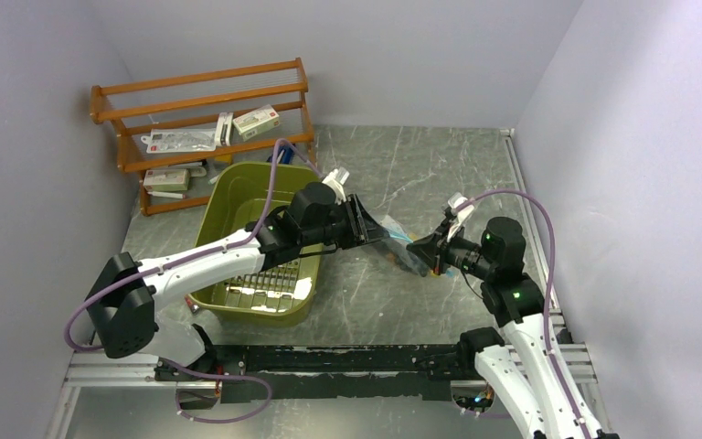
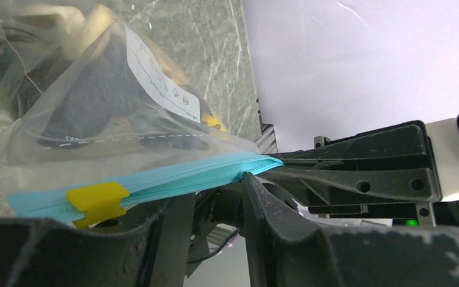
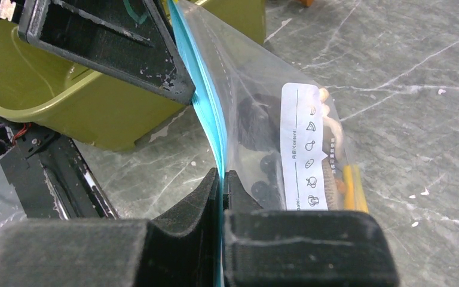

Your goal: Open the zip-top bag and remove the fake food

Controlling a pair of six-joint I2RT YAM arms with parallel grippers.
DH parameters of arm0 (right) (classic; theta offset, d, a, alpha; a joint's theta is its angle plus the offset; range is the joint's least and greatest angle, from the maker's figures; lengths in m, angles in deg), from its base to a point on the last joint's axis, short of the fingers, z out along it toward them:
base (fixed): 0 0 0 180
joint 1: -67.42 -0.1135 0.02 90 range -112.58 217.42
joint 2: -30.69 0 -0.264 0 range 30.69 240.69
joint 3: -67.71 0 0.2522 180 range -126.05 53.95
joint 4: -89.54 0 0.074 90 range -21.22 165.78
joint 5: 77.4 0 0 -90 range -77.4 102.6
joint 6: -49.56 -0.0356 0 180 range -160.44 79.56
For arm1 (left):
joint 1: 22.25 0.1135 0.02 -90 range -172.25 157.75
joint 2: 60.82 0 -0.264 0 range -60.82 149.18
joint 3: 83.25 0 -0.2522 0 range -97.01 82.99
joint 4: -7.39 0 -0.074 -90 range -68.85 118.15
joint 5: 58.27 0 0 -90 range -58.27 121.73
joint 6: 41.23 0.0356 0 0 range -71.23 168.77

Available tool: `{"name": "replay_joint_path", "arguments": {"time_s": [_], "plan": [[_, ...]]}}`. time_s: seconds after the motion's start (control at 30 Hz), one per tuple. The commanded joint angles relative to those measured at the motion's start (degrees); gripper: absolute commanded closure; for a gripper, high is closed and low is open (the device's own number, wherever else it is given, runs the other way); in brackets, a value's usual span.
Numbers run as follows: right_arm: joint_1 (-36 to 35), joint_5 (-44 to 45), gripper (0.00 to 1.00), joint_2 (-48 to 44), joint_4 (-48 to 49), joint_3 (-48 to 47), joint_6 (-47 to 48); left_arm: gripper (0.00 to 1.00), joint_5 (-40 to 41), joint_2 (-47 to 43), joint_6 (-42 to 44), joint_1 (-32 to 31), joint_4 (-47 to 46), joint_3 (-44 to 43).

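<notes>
The right fingers (image 3: 222,179) are closed on one end of the blue zip strip (image 3: 206,113) of the zip-top bag (image 3: 257,89). From there the strip, the bag's long axis, runs straight across to the left fingers (image 1: 366,224). Those stand apart with a gap between them, and the strip crosses just over their tips. A yellow slider (image 2: 95,200) sits on the strip by the outer left finger. Whether the left fingers press the strip cannot be told. The bag's mouth edge runs along the strip, and its body sags away toward the surface (image 1: 402,165). The fake food (image 3: 263,173), dark and yellow pieces, lies inside just beyond the right fingers.
</notes>
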Motion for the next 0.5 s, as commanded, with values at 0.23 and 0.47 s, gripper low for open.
{"name": "replay_joint_path", "arguments": {"time_s": [0.23,0.47], "plan": [[-0.3,-4.8,1.00,-0.9,1.3,0.4,0.6,0.70,1.2,-0.3,1.1,-0.5,-0.9,-0.6],[-0.3,-11.0,0.99,-1.4,0.7,0.6,2.0,0.60,1.1,0.1,0.8,-0.4,-3.3,-0.5]]}}
